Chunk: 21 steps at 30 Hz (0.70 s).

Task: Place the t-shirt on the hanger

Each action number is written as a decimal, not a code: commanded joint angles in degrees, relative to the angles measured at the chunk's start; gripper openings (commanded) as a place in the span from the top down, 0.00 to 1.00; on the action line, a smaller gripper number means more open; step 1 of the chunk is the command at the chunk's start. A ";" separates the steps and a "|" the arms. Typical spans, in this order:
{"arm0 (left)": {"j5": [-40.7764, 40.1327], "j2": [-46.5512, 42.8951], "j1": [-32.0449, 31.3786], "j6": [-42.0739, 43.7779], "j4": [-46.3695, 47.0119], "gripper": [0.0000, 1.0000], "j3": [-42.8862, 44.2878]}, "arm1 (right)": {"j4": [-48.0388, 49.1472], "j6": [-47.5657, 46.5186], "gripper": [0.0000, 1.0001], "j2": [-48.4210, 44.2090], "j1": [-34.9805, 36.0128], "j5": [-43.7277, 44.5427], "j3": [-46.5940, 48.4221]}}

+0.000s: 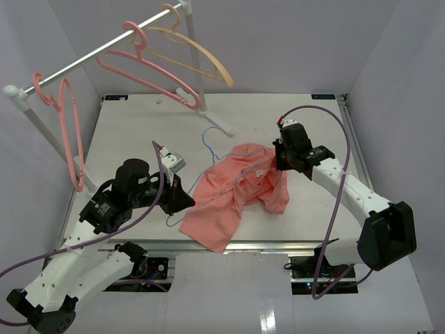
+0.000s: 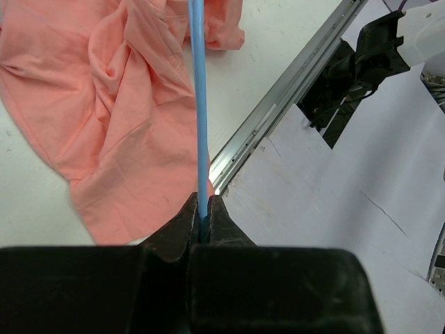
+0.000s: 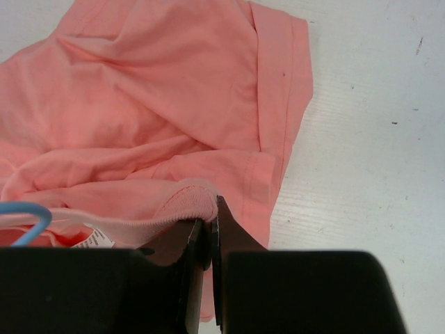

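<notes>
The salmon-pink t-shirt (image 1: 233, 198) lies crumpled on the white table, between the two arms. The thin light-blue wire hanger (image 1: 207, 143) runs above the cloth, its hook in the air behind the shirt. My left gripper (image 1: 189, 202) is shut on the hanger's wire (image 2: 201, 104) at the shirt's left edge. In the left wrist view the wire runs straight out from the jaws over the t-shirt (image 2: 118, 104). My right gripper (image 1: 276, 158) is shut on the ribbed collar (image 3: 188, 198) of the t-shirt (image 3: 174, 104). A bend of the hanger (image 3: 31, 217) shows just left of that collar.
A clothes rail (image 1: 104, 50) crosses the back left, carrying thick pink hangers (image 1: 149, 69) and a pale orange one (image 1: 201, 56). Another pink hanger (image 1: 69, 132) hangs by the left post. The rail's upright foot (image 1: 207, 111) stands behind the hook. A metal rail (image 2: 278, 104) edges the table front.
</notes>
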 commanded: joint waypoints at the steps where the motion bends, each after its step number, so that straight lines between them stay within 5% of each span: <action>1: -0.51 -0.08 -1.16 1.10 1.11 1.00 0.02 | -0.66 -1.21 0.92 -1.69 -0.67 -1.48 3.07; 21: -0.86 4.30 -3.98 2.64 1.46 1.00 1.06 | -2.86 -1.65 0.92 -0.42 -2.42 -5.22 7.21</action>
